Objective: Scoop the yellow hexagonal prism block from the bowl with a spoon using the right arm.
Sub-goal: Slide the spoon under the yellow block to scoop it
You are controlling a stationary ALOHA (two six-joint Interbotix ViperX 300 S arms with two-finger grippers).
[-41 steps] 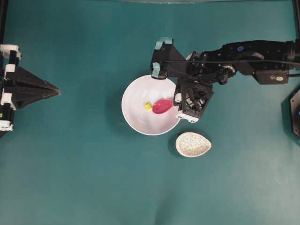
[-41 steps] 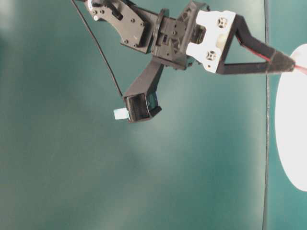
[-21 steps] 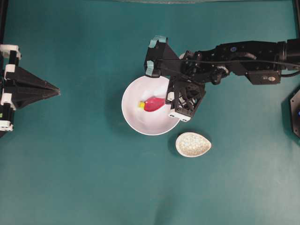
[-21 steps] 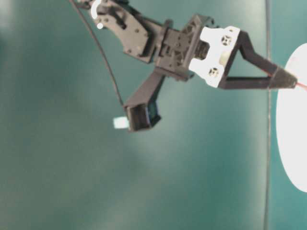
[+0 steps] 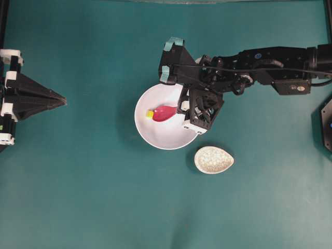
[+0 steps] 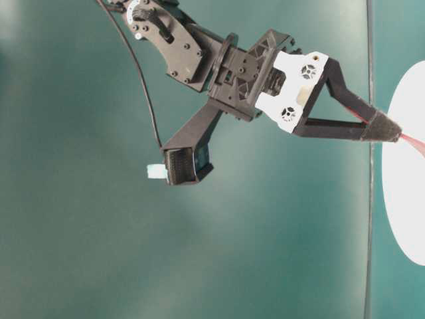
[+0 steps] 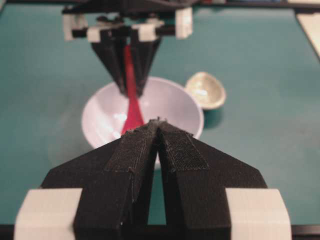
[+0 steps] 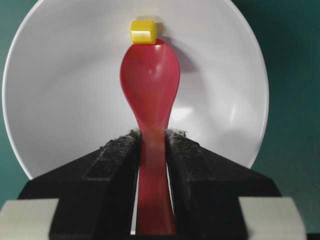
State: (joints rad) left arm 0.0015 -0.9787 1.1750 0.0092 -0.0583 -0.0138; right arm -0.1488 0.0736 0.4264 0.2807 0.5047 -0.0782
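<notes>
The white bowl (image 5: 155, 142) sits mid-table. The yellow hexagonal prism block (image 5: 149, 113) lies inside it near the left wall, touching the tip of the pink-red spoon (image 5: 164, 112). In the right wrist view the block (image 8: 143, 31) sits just beyond the scoop's front edge, not in the spoon (image 8: 150, 80). My right gripper (image 5: 181, 107) is shut on the spoon's handle (image 8: 152, 165) over the bowl's right part (image 8: 60, 90). My left gripper (image 5: 63, 98) is shut and empty at the far left, pointing at the bowl (image 7: 100, 120).
A small speckled egg-shaped spoon rest (image 5: 213, 159) lies just right of and below the bowl, and also shows in the left wrist view (image 7: 205, 90). The right arm (image 5: 270, 62) reaches in from the right edge. The table-level view shows the gripper tip (image 6: 385, 129) at the bowl's rim (image 6: 405, 199).
My right gripper has moved left with the spoon. The scoop has pushed the yellow block from the bowl's middle toward its left wall. The left arm has not moved.
</notes>
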